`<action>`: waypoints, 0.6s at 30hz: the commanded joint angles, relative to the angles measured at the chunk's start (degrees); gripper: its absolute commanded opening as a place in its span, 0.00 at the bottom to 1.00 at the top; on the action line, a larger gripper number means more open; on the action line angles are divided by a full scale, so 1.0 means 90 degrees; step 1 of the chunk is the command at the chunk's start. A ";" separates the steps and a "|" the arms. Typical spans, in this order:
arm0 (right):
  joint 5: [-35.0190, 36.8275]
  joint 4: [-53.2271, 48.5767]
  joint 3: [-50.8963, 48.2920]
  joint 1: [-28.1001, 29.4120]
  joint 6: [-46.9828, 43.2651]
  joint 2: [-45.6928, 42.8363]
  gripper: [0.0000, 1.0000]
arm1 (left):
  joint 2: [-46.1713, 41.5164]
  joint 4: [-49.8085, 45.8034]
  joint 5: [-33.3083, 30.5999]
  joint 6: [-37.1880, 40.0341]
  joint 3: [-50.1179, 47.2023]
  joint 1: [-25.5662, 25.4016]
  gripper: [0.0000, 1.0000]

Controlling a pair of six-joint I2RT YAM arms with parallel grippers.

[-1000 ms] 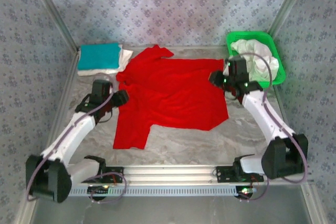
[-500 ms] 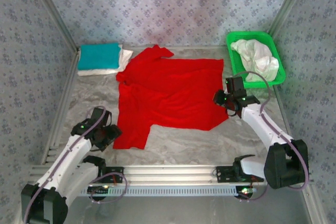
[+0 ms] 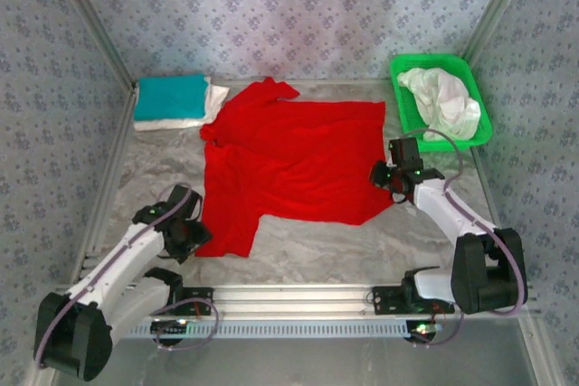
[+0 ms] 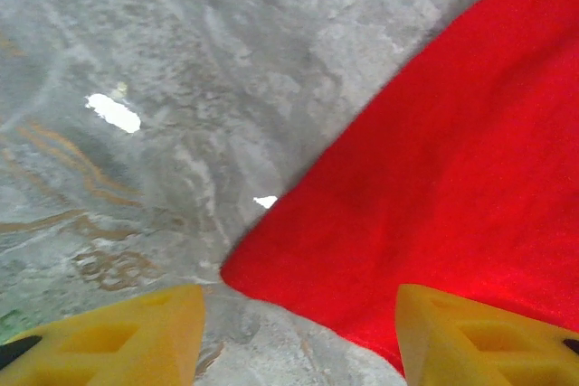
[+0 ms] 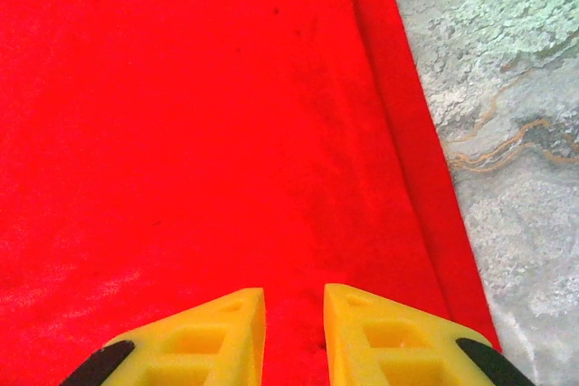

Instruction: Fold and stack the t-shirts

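A: Left gripper [image 4: 298,341]: fingers noted wide apart, nothing held. The near left corner of the red t-shirt [image 4: 452,178] is seen lying between them on the marbled table [image 4: 181,88]. Whether the cloth is touched cannot be told.

B: Right gripper [image 5: 294,332]: only a narrow slit is left between the fingers. Flat red cloth is seen through it and nothing is pinched. The gripper is placed over the shirt near its right edge.

A: Change against a second ago: the left gripper was recorded farther back along the shirt's left edge and is now found at the near corner. The right gripper has been brought from the far right corner, by the basket, to about midway along the right edge. The shirt's lie is unchanged, spread flat at mid-table.

B: Surroundings: a folded teal t-shirt [image 3: 170,95] is stacked on a folded white t-shirt [image 3: 215,97] at the far left. Crumpled white t-shirts [image 3: 443,101] are seen in the green mesh basket [image 3: 431,61] at the far right.
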 commanded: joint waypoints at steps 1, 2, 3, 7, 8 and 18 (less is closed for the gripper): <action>-0.0136 0.0146 -0.0032 -0.0117 -0.0224 0.0155 0.27 | 0.0345 0.0189 0.0106 -0.0097 0.0127 -0.0150 0.57; -0.0145 0.0134 -0.0019 -0.0140 -0.0237 0.0205 0.27 | 0.0391 0.0142 0.0058 -0.0096 0.0149 -0.0180 0.57; -0.0165 0.0126 -0.0009 -0.0157 -0.0247 0.0243 0.27 | 0.0394 0.0058 -0.0012 -0.0096 0.0154 -0.0189 0.57; -0.0180 0.0149 0.0002 -0.0203 -0.0250 0.0279 0.27 | 0.0353 -0.0125 -0.0264 -0.0049 0.0049 -0.0191 0.58; -0.0186 0.0167 0.0002 -0.0199 -0.0239 0.0284 0.27 | 0.0387 -0.0025 -0.0232 -0.0055 0.0012 -0.0193 0.58; -0.0597 0.0197 0.0004 -0.0517 -0.0251 0.0330 0.27 | 0.0726 0.0739 -0.0012 0.0009 -0.0200 -0.0250 0.49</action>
